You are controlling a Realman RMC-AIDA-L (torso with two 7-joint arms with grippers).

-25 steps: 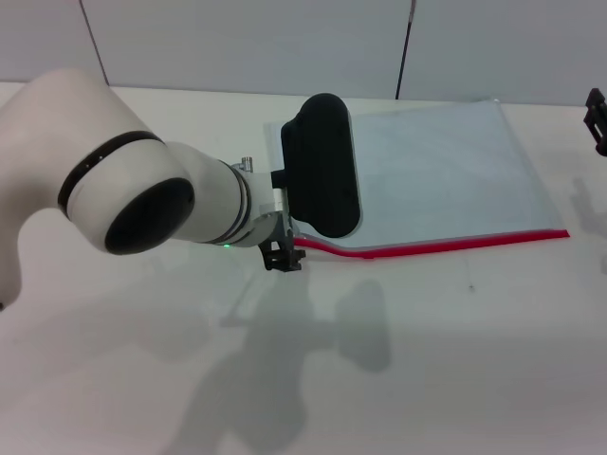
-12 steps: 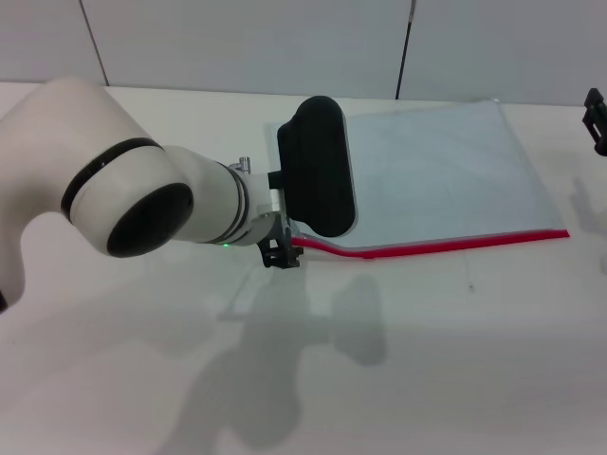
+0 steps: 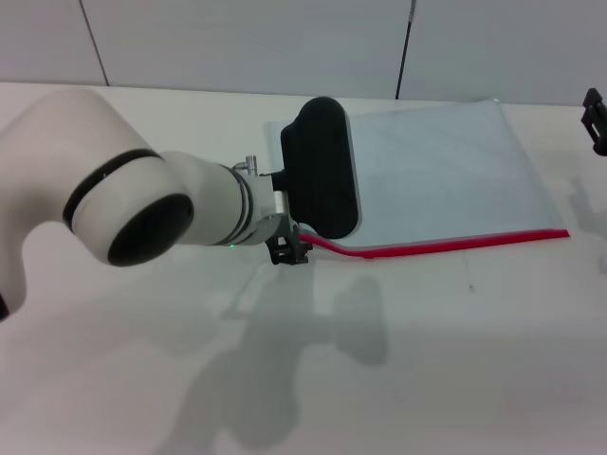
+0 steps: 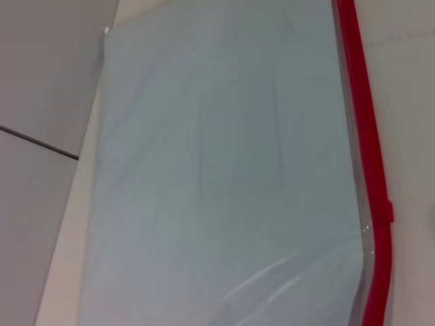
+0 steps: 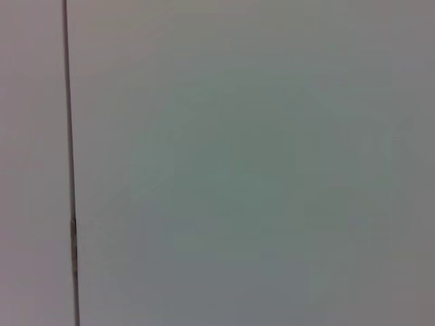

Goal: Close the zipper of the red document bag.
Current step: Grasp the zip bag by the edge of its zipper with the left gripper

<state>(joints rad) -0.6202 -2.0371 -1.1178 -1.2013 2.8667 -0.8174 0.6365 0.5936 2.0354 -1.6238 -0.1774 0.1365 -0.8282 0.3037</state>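
Now | left gripper [image 3: 287, 251] at zipper [image 3: 446, 245] end, jaws' state unclear | right gripper [image 3: 595, 120] parked

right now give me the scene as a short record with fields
bag: red document bag lying flat on the white table
zipper: zipper along the bag's near long edge, its left end lifted and curved
left gripper: left gripper at the zipper's left end
right gripper: right gripper at the far right edge of the head view, away from the bag
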